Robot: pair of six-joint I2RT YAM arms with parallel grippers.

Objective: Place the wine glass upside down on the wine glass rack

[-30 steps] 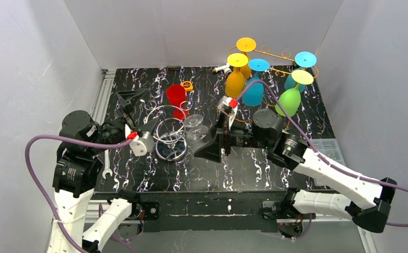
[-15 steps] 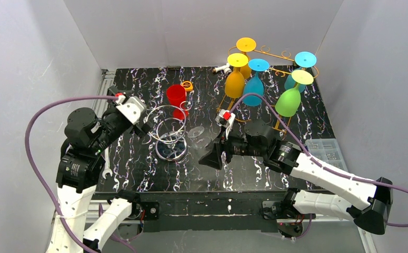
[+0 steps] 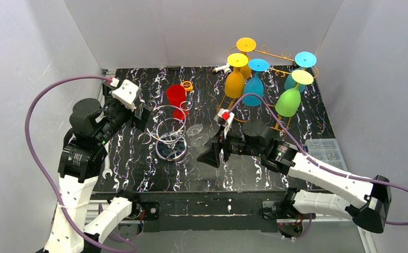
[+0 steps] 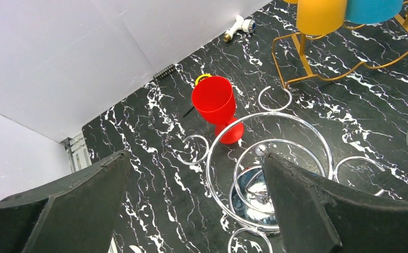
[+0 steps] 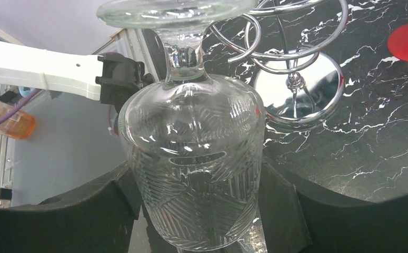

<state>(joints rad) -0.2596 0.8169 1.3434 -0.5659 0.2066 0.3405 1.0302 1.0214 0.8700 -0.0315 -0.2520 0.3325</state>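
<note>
My right jaws are clamped on the bowl of the clear wine glass (image 5: 196, 179). It sits just right of the chrome wine glass rack (image 3: 171, 150), with its foot turned toward an outer ring; I cannot tell whether they touch. My left jaws hang wide apart and empty, just left of the rack. A red goblet (image 3: 176, 97) stands just behind the rack.

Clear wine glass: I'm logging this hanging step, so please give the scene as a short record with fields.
glass: clear wine glass, bowl gripped by right end effector
glass foot: beside rings of chrome rack, not hung yet
left side: left end effector open, empty, apart from the glass
nearby: red cup, upright
</note>
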